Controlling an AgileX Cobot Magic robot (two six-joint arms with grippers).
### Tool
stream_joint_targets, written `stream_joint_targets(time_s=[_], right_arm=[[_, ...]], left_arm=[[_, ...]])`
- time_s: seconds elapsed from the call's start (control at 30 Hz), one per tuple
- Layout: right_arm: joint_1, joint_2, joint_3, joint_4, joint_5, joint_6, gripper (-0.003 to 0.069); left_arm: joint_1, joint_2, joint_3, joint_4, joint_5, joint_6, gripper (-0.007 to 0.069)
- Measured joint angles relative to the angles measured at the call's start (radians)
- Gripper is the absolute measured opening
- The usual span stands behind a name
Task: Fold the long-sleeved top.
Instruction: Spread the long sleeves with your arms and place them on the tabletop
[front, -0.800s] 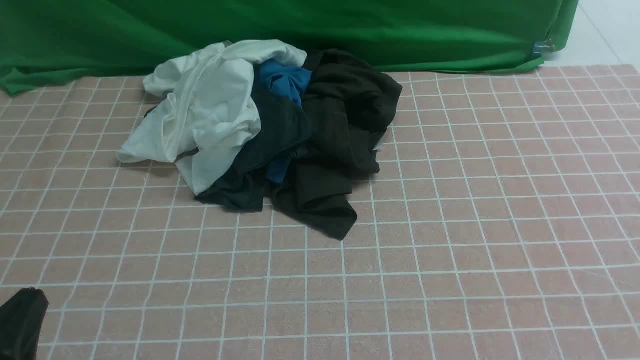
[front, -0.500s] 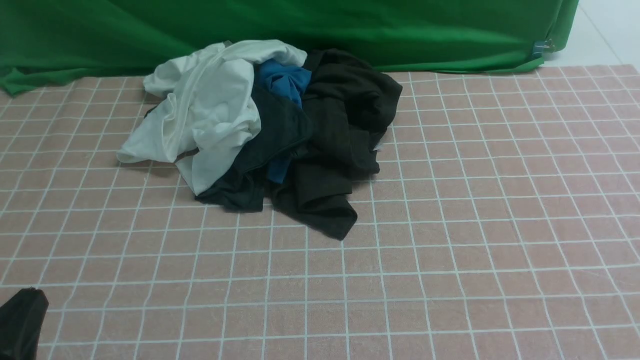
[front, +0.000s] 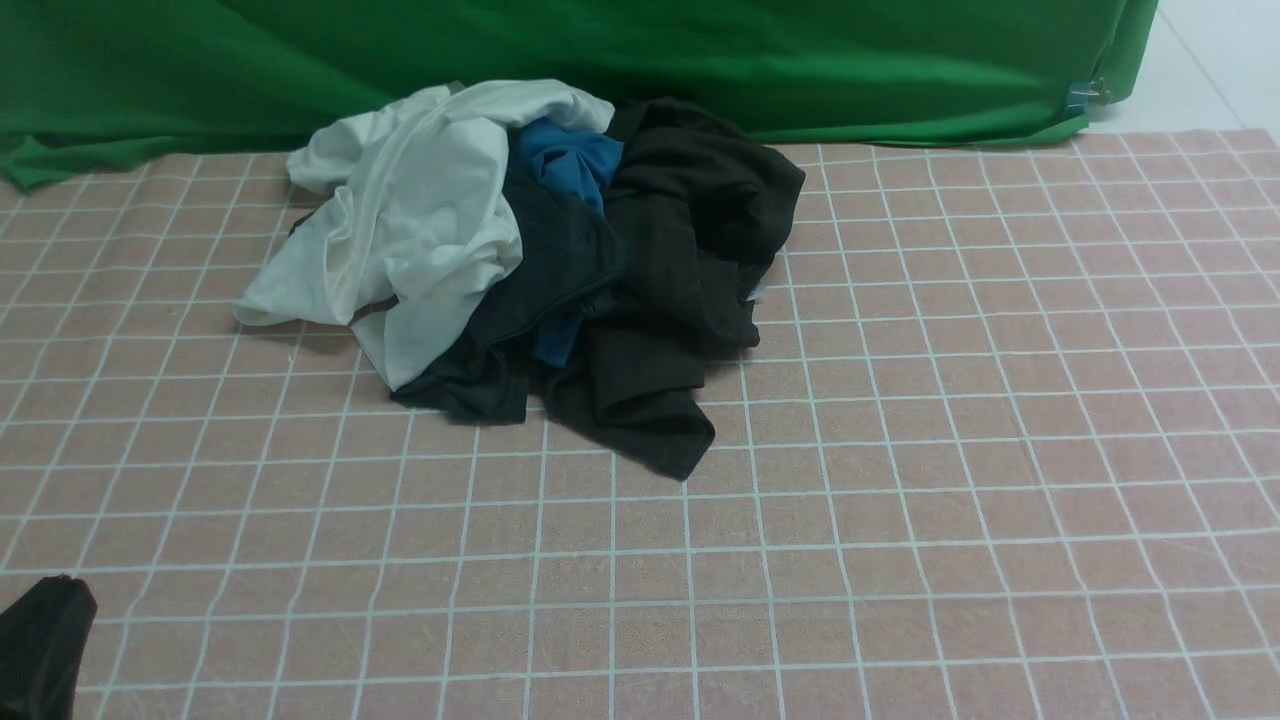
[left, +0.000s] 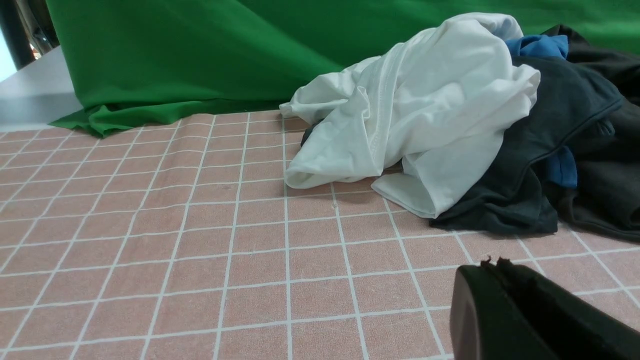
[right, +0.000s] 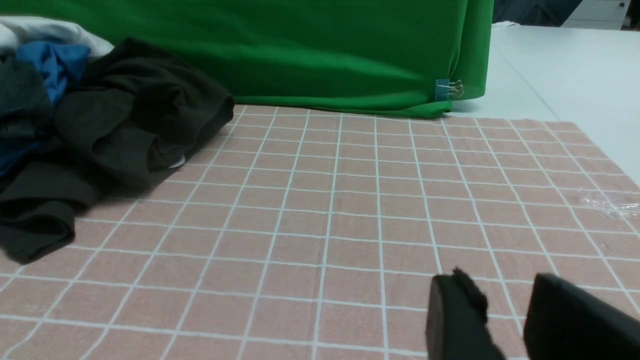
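The long-sleeved top (front: 690, 260) is a crumpled brownish-black heap on the right side of a clothes pile at the back of the table. One flap of it reaches toward me. It also shows in the right wrist view (right: 135, 125) and at the edge of the left wrist view (left: 612, 200). My left gripper (left: 492, 262) hovers some way above the checked cloth, shut with nothing between its fingers, well short of the pile. Its tip shows at the near left corner (front: 40, 640). My right gripper (right: 500, 280) stands open and empty over bare cloth, far to the right of the top.
A white garment (front: 400, 220), a blue cloth (front: 570, 160) and a dark charcoal cloth (front: 530, 300) are bunched against the top's left side. A green backdrop (front: 600, 50) with a binder clip (front: 1085, 95) hangs behind. A pink checked cover (front: 900, 450) spreads over the table.
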Motion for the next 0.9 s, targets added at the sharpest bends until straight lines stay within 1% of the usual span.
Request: stream_joint_targets(time_s=[0.33,0.4,0.43,0.5,0.6,0.77,0.9], right_arm=[[0.000,0.000,0.000,0.000,0.000,0.000,0.0241],[0.000,0.000,0.000,0.000,0.000,0.000,0.0241],[0.000,0.000,0.000,0.000,0.000,0.000,0.0241],[0.000,0.000,0.000,0.000,0.000,0.000,0.0241],[0.000,0.000,0.000,0.000,0.000,0.000,0.0241],[0.000,0.000,0.000,0.000,0.000,0.000,0.0241],[0.000,0.000,0.000,0.000,0.000,0.000,0.0241]], left_arm=[[0.000,0.000,0.000,-0.007,-0.017,-0.003,0.0018],[0.000,0.000,0.000,-0.054,-0.044,-0.017,0.0018],[0.000,0.000,0.000,-0.158,-0.096,-0.061,0.0018],[0.000,0.000,0.000,-0.305,-0.170,-0.122,0.0018],[0.000,0.000,0.000,-0.406,-0.228,-0.162,0.0018],[0.000,0.000,0.000,-0.442,-0.292,-0.196,0.0018],[0.000,0.000,0.000,-0.451,-0.297,-0.293,0.0018]])
